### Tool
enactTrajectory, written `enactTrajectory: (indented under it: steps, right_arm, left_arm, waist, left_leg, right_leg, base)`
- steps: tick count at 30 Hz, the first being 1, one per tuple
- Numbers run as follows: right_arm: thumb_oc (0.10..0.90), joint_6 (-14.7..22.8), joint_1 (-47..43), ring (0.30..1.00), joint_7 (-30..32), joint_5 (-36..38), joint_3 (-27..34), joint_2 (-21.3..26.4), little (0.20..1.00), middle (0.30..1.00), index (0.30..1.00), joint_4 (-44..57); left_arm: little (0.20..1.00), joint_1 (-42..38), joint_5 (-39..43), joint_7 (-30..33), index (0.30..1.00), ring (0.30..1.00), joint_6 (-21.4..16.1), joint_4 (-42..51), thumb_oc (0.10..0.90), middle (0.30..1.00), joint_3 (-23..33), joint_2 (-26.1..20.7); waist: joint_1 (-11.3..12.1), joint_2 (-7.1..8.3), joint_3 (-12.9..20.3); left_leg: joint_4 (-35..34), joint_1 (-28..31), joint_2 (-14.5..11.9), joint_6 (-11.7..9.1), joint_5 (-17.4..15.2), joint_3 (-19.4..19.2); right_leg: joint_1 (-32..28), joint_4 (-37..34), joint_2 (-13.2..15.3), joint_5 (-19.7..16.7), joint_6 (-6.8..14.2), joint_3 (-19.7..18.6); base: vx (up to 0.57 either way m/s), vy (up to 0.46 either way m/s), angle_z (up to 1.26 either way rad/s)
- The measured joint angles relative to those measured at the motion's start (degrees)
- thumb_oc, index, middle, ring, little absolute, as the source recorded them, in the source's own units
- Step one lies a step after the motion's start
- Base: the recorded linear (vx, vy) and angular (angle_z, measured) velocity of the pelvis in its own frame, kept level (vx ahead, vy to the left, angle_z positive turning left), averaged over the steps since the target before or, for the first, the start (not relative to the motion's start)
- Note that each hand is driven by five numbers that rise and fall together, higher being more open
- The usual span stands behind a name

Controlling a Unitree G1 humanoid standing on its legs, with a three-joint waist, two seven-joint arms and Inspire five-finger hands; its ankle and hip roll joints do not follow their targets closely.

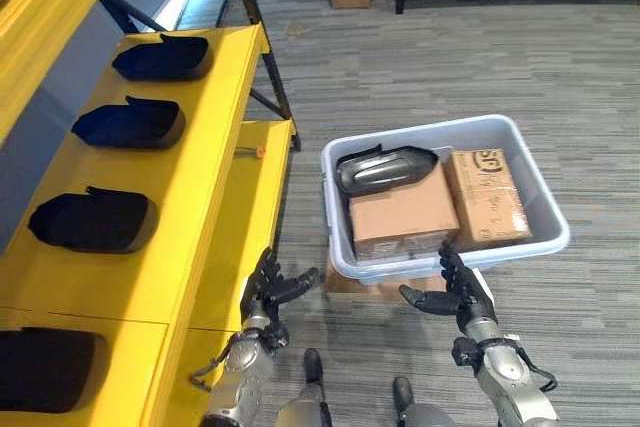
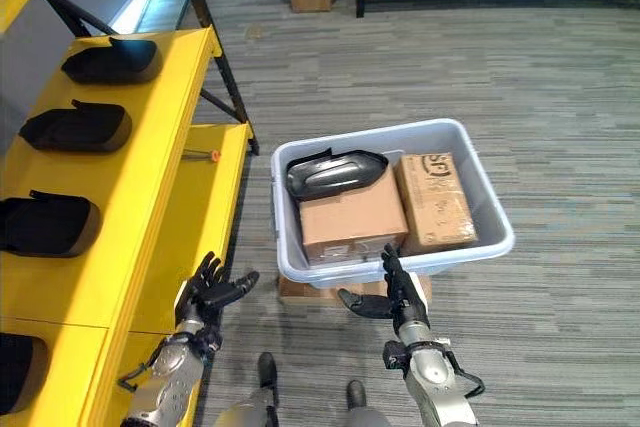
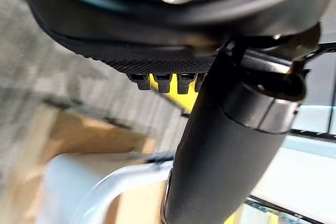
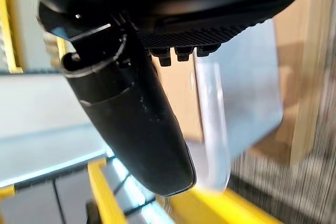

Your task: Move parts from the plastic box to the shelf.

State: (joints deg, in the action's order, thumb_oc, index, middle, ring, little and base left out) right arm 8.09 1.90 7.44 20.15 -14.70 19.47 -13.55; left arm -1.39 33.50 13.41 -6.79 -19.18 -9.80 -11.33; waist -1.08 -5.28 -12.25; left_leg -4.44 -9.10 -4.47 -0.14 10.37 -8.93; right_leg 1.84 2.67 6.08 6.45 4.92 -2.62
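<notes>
Only print in sight: a dark round mark and some faint dark lines on the top face of the narrow brown cardboard box [image 1: 486,197], which lies in the right half of the pale grey plastic box [image 1: 540,235]. The mark sits at that top's far end, towards the plastic box's far rim; it reads "SF". The wider brown cardboard box [image 1: 403,213] just left of it, in the same plastic box, shows a plain top with no readable marking. Nothing readable on the plastic box's walls or in the two wrist views.
</notes>
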Motion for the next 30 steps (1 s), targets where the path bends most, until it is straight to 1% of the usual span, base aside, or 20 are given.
enactTrajectory:
  steps: [1,3,4,7,10,12,14,17,18,19,20,21,22,23,24,25,26,27,29,30]
  right_arm:
    - [0.9,0.0,-0.6,1.0,-0.1,0.0,-0.4,-0.4,1.0,1.0,1.0,0.0]
    - [0.9,0.0,-1.1,1.0,-0.5,0.0,-0.4,-1.0,1.0,1.0,1.0,0.0]
    - [0.9,-0.1,-1.9,1.0,-0.5,-0.1,-0.4,-1.0,1.0,1.0,1.0,0.0]
    - [0.9,-0.1,-2.2,1.0,-0.4,-0.5,-0.2,-0.6,1.0,1.0,1.0,0.0]
    - [0.9,-0.4,-2.8,1.0,-0.4,-0.5,-0.2,-0.3,1.0,1.0,1.0,0.0]
    - [0.9,-0.8,-3.7,1.0,-0.4,-1.0,-0.3,0.8,1.0,1.0,1.0,0.4]
    - [0.9,-0.8,-5.0,1.0,-0.1,-1.1,-0.2,1.3,1.0,1.0,1.0,0.5]
    - [0.9,-0.8,-7.1,1.0,0.4,-1.4,-0.1,1.4,1.0,1.0,1.0,1.2]
    - [0.9,-0.7,-6.9,1.0,0.5,-1.8,-0.1,1.4,1.0,1.0,1.0,1.9]
    - [0.9,-0.6,-7.1,1.0,0.4,-2.0,-0.2,1.4,1.0,1.0,1.0,2.1]
    - [0.9,-0.6,-7.4,1.0,0.3,-2.0,-0.3,1.1,1.0,1.0,1.0,2.2]
    - [0.9,-0.6,-7.4,1.0,0.3,-2.0,-0.4,1.0,1.0,1.0,1.0,2.2]
    - [0.9,-0.7,-7.4,1.0,0.2,-2.0,-0.5,0.9,1.0,1.0,1.0,2.2]
    - [0.9,-0.8,-7.3,1.0,0.1,-2.0,-0.7,0.9,1.0,1.0,1.0,2.1]
    - [0.9,-0.8,-7.3,1.0,0.1,-2.0,-0.8,0.7,1.0,1.0,1.0,2.1]
    - [0.9,-0.8,-6.9,1.0,0.0,-2.0,-0.9,0.4,1.0,1.0,1.0,2.1]
    - [0.9,-0.8,-6.8,1.0,0.2,-2.0,-1.3,0.3,1.0,1.0,1.0,2.1]
    - [0.9,-0.9,-7.5,1.0,0.3,-2.0,-2.1,0.1,1.0,1.0,1.0,2.0]
    - [0.9,-0.8,-7.9,1.0,0.1,-2.0,-3.4,-0.4,1.0,1.0,1.0,2.1]
    - [0.9,-0.8,-7.8,1.0,0.1,-2.0,-3.7,-0.6,1.0,1.0,1.0,2.1]
  left_arm:
    - [1.0,-0.3,0.0,0.0,1.0,1.0,0.0,0.0,0.9,1.0,-0.2,-0.4]
    - [1.0,-0.4,0.0,0.0,1.0,1.0,-0.1,0.1,0.9,1.0,-0.2,-0.9]
    - [1.0,0.0,0.0,0.1,1.0,1.0,-0.1,0.1,0.9,1.0,-0.2,-0.9]
    - [1.0,0.5,0.0,0.1,1.0,1.0,-0.1,0.1,0.9,1.0,-1.4,-0.9]
    - [1.0,0.3,-0.1,0.0,1.0,1.0,0.0,0.1,0.9,1.0,-2.3,-0.9]
    - [1.0,-0.1,-0.1,0.0,1.0,1.0,0.1,0.1,0.9,1.0,-2.7,-0.9]
    - [1.0,-0.6,-0.1,0.0,1.0,1.0,0.1,0.1,0.9,1.0,-2.7,-1.0]
    - [1.0,-1.6,-0.1,0.1,1.0,1.0,0.1,0.1,0.9,1.0,-2.9,-1.0]
    - [1.0,-1.9,-0.1,0.1,1.0,1.0,0.1,0.1,0.9,1.0,-3.0,-1.0]
    - [1.0,-2.4,-0.1,0.2,1.0,1.0,0.0,0.0,0.9,1.0,-3.4,-1.2]
    - [1.0,-2.8,-0.1,0.1,1.0,1.0,0.1,-0.1,0.9,1.0,-3.7,-1.3]
    - [1.0,-3.4,-0.1,0.1,1.0,1.0,0.1,-0.1,0.9,1.0,-4.2,-1.5]
    - [1.0,-3.7,-0.2,-0.2,1.0,1.0,0.1,-0.1,0.9,1.0,-4.6,-1.5]
    - [1.0,-3.8,-0.2,-0.2,1.0,1.0,0.2,-0.1,0.9,1.0,-5.2,-1.8]
    - [1.0,-3.8,-0.1,-0.2,1.0,1.0,0.2,-0.1,0.9,1.0,-5.6,-1.9]
    - [1.0,-3.8,-0.1,-0.3,1.0,1.0,0.2,-0.1,0.9,1.0,-6.0,-2.2]
    - [1.0,-4.1,-0.1,-0.2,1.0,1.0,0.1,0.0,0.9,1.0,-6.5,-1.9]
    - [1.0,-4.3,-0.1,-0.1,1.0,1.0,-0.1,0.0,0.9,1.0,-6.4,-2.6]
    - [1.0,-4.6,-0.1,-0.1,1.0,1.0,-0.2,-0.3,0.9,1.0,-6.6,-3.5]
    - [1.0,-4.6,-0.1,0.0,1.0,1.0,-0.3,-0.7,0.9,1.0,-6.5,-3.5]
  waist:
    - [0.1,0.11,0.0]
    - [0.2,0.31,0.0]
    - [0.2,0.74,0.0]
    - [0.1,1.53,0.0]
    - [0.0,2.55,0.1]
    - [0.0,2.79,0.1]
    - [0.0,2.97,0.1]
    - [0.0,3.06,0.4]
    - [-0.2,3.24,0.4]
    - [-0.2,3.26,0.5]
    - [-0.4,3.14,0.5]
    - [-0.3,3.11,0.5]
    - [-0.3,3.15,0.5]
    - [-0.2,3.21,0.5]
    - [-0.3,3.19,0.5]
    - [-0.6,3.17,0.5]
    - [-0.7,3.29,0.4]
    - [-0.2,3.3,0.3]
    - [-0.4,4.13,0.0]
    - [-0.6,4.18,0.0]
  left_leg:
    - [0.0,0.1,0.7,0.5,-0.4,0.0]
    - [0.0,0.2,1.3,0.8,-0.6,-0.3]
    - [0.0,0.1,1.6,0.9,-0.7,-0.4]
    - [0.1,-0.2,1.6,1.0,-0.9,-0.3]
    - [2.6,-2.0,1.6,1.2,-2.4,-0.4]
    - [4.4,-2.9,1.6,1.5,-3.6,-0.4]
    - [4.8,-3.0,1.9,1.6,-4.0,-0.5]
    - [6.6,-4.3,2.2,2.6,-5.5,-0.2]
    - [6.7,-4.4,2.8,2.6,-6.0,-0.2]
    - [7.0,-4.8,3.2,3.2,-6.5,-0.3]
    - [6.7,-5.0,3.2,2.9,-6.4,-0.3]
    - [6.3,-4.9,3.1,2.8,-6.3,-0.9]
    - [6.0,-4.7,3.2,2.9,-6.3,-1.6]
    - [4.8,-3.5,3.5,2.9,-6.2,-2.6]
    - [4.4,-2.9,3.5,3.1,-6.2,-3.3]
    - [4.8,-2.6,3.7,3.5,-6.4,-3.5]
    - [5.1,-2.7,3.8,4.1,-6.9,-3.6]
    - [4.5,-2.8,3.4,4.3,-6.9,-4.7]
    - [4.0,-2.7,3.4,3.6,-6.0,-5.1]
    - [3.8,-2.7,3.3,3.3,-5.8,-5.2]
  right_leg:
    - [-0.6,-0.9,0.7,-0.2,0.4,0.1]
    - [-1.1,-2.0,1.3,-0.6,1.1,0.1]
    - [-1.4,-2.9,1.6,-0.8,1.1,0.1]
    - [-1.4,-3.5,1.6,-1.0,1.1,0.3]
    - [-0.8,-3.5,1.7,-1.2,0.9,0.2]
    - [-0.5,-3.3,1.9,-1.1,1.0,0.2]
    - [-0.2,-2.9,2.2,-1.1,1.1,0.0]
    - [2.0,0.5,2.7,0.3,1.8,-0.1]
    - [2.7,1.4,3.0,0.5,2.0,-0.2]
    - [4.0,3.4,2.9,0.7,2.0,-0.1]
    - [6.3,7.2,3.0,1.3,2.1,0.0]
    - [8.6,10.9,3.1,1.6,2.3,0.8]
    - [10.3,14.2,4.0,1.6,2.2,2.8]
    - [11.9,17.1,4.8,1.5,2.0,5.9]
    - [12.5,18.5,5.6,1.3,2.1,7.4]
    - [12.6,18.7,6.3,1.3,1.6,8.1]
    - [13.2,18.1,7.4,1.2,1.4,8.8]
    - [13.8,16.4,8.9,1.1,2.2,11.0]
    - [13.6,8.3,11.2,-2.4,4.4,13.2]
    - [13.2,5.2,11.2,-3.9,4.9,13.3]
  base:
    - [0.04,0.053,0.05]
    - [0.04,0.056,0.01]
    - [0.04,0.054,-0.02]
    - [0.04,0.053,0.0]
    - [0.05,0.091,-0.01]
    - [0.04,0.11,-0.05]
    - [0.04,0.131,-0.05]
    - [0.03,0.162,-0.03]
    - [-0.02,0.31,-0.03]
    - [-0.01,0.332,-0.05]
    - [0.02,0.347,-0.17]
    - [0.07,0.21,-0.23]
    - [0.08,0.112,-0.36]
    - [0.05,0.032,-0.37]
    - [0.05,0.006,-0.32]
    - [0.04,-0.018,-0.23]
    - [0.06,-0.074,-0.33]
    - [0.06,-0.136,-0.35]
    - [0.06,-0.121,-0.27]
    - [0.06,-0.058,0.0]
